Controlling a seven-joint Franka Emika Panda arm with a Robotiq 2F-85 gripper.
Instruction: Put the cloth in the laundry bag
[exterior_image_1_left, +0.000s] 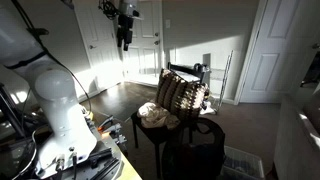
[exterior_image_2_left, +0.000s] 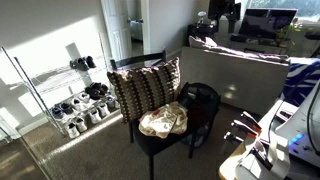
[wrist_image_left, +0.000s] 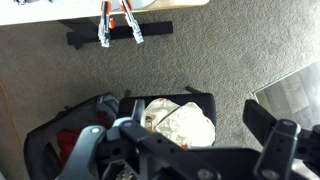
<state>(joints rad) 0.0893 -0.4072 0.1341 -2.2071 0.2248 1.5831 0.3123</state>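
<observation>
Cloth (wrist_image_left: 182, 125) sits bunched on the chair seat (exterior_image_2_left: 170, 142), lower centre of the wrist view, well apart, straight beneath the gap between my spread, empty fingers (wrist_image_left: 283, 135); no clear long axis.

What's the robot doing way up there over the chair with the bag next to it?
The robot's gripper hangs high above the chair, open and holding nothing. A crumpled light cloth lies on the seat, in front of a patterned pillow. A black laundry bag sits right next to the chair. The cloth is not in the bag yet, so the robot probably has to come down and grab it first.
</observation>
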